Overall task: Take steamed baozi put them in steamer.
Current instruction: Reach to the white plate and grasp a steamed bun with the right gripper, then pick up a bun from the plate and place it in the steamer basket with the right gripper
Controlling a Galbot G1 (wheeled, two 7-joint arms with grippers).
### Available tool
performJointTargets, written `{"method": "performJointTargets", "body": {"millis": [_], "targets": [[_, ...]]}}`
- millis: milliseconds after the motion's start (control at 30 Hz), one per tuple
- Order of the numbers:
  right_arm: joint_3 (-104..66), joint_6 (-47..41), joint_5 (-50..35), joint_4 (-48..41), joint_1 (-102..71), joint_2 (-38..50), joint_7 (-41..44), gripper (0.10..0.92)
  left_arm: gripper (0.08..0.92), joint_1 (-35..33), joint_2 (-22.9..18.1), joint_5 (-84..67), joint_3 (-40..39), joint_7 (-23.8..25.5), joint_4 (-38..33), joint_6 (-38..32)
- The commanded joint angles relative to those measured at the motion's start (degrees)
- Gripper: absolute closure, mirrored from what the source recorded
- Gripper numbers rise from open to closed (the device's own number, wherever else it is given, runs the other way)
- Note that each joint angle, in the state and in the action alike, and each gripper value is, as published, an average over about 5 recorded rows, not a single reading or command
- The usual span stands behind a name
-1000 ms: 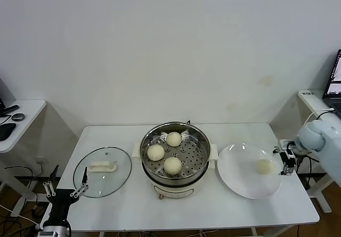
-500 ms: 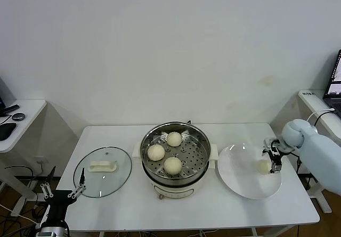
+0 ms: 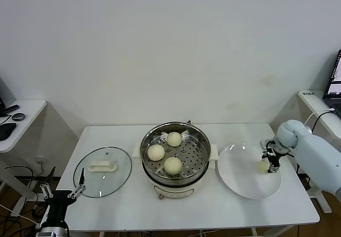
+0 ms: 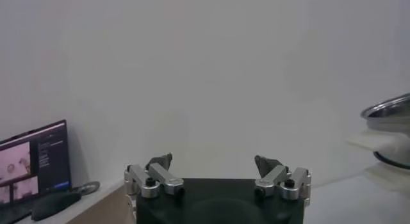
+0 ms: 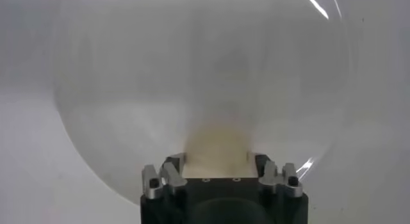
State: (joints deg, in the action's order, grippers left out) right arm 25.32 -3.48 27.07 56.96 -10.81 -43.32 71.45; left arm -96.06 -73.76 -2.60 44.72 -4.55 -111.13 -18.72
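**Right gripper straddles the last baozi on the plate**

The right gripper (image 3: 270, 160) is down over the white plate (image 3: 240, 181) near the bench's right edge, its jaws spread about as wide as the bun and standing on either side of the last steamed baozi (image 3: 262, 165). In the right wrist view the gripper (image 5: 216, 161) has a finger (image 5: 172, 171) at each flank of that baozi (image 5: 215, 145), close against it. Whether the pads actually press the dough cannot be made out; the bun is blurred there and its lower part is cut off behind the gripper body. The baozi still sits on the plate (image 5: 115, 116).

The steamer (image 3: 175, 177) stands at the middle of the bench, lid off, with three baozi on its perforated tray: one toward the back edge (image 3: 173, 138), one to its left (image 3: 155, 152), one toward the front edge (image 3: 172, 165). They lie apart from each other.

The glass lid (image 3: 122, 174) lies flat near the left edge, its white handle (image 3: 102, 166) facing up.

The left gripper (image 3: 63, 193) is parked low off the bench's front left corner, partly cut off by the frame. Its own camera shows the gripper (image 4: 216, 169) with jaws spread wide and holding nothing, and only a sliver of the steamer (image 4: 389, 110) at the side of that view.
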Motion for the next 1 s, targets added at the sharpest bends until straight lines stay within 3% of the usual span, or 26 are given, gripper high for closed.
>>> {"method": "performJointTargets", "body": {"millis": [33, 367, 633, 833, 1000], "targets": [[0.3, -1.0, 0.6, 0.7, 0.3, 0.3, 1.1, 0.459, 0.177, 0.0, 0.0, 0.0, 0.0, 0.0, -0.1, 0.0], [4.5, -3.2, -5.8, 7.0, 4.9, 5.5, 1.5, 0.572, 0.177, -0.2, 0.2, -0.3, 0.1, 0.0, -0.8, 0.0], [27.1, -9.8, -23.7, 19.6, 30.7, 11.5, 1.7, 0.616, 0.177, 0.6, 0.7, -0.3, -0.7, 0.1, -1.2, 0.2], [46.8, -15.5, -38.2, 28.3, 53.3, 5.9, -0.9, 0.643, 0.177, 1.7, 1.3, -0.3, -1.6, 0.1, -1.0, 0.3], [53.2, -23.6, -51.1, 34.4, 60.3, -2.5, -7.4, 0.652, 0.177, 2.2, 1.7, -0.3, -2.1, 0.1, -1.0, 0.4]]}}
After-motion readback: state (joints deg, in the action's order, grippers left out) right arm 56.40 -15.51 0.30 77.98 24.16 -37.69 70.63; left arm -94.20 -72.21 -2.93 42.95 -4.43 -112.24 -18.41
